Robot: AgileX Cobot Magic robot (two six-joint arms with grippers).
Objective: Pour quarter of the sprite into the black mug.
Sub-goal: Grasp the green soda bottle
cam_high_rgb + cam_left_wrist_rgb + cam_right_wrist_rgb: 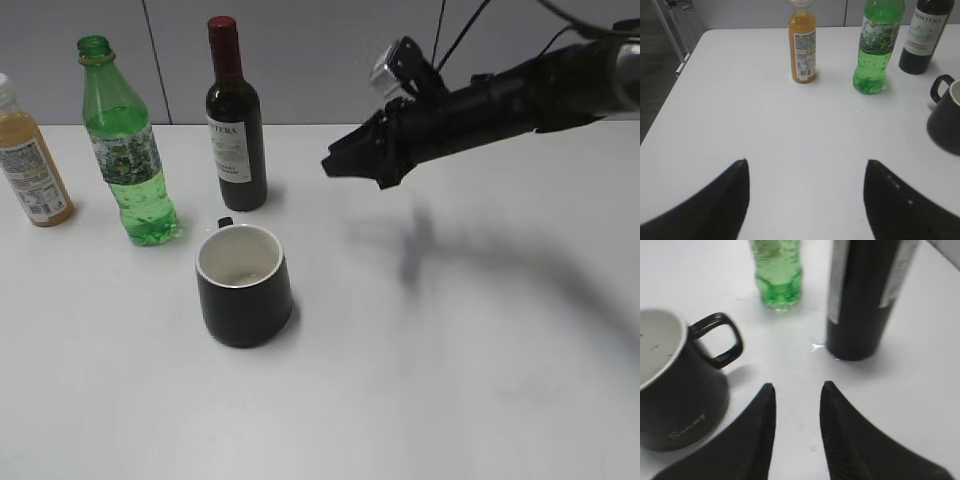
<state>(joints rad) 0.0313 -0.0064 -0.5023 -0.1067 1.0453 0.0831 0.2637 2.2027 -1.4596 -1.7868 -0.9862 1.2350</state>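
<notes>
Standing capped far left on table (450, 380): sprite (128, 160), between juice bottle (30, 160) and wine bottle (235, 125); black mug (243, 283) nearer. Right gripper (340, 165) hovering, empty.

Left wrist view: left gripper (805, 170) wide open, empty; sprite (877, 47) right of centre.

Right wrist view: jaws partly open, nothing held. Sprite (777, 272) probably light, thin-walled, squeezable; best grasped at labelled mid-body.

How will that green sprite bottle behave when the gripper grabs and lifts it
The sprite looks capped, so tilting it early would probably not spill. It is tall on a narrow base, so a sideways nudge could tip it. Its clear plastic wall likely flexes under a hard squeeze, and the bumpy lower body may give better grip than the label.
</notes>
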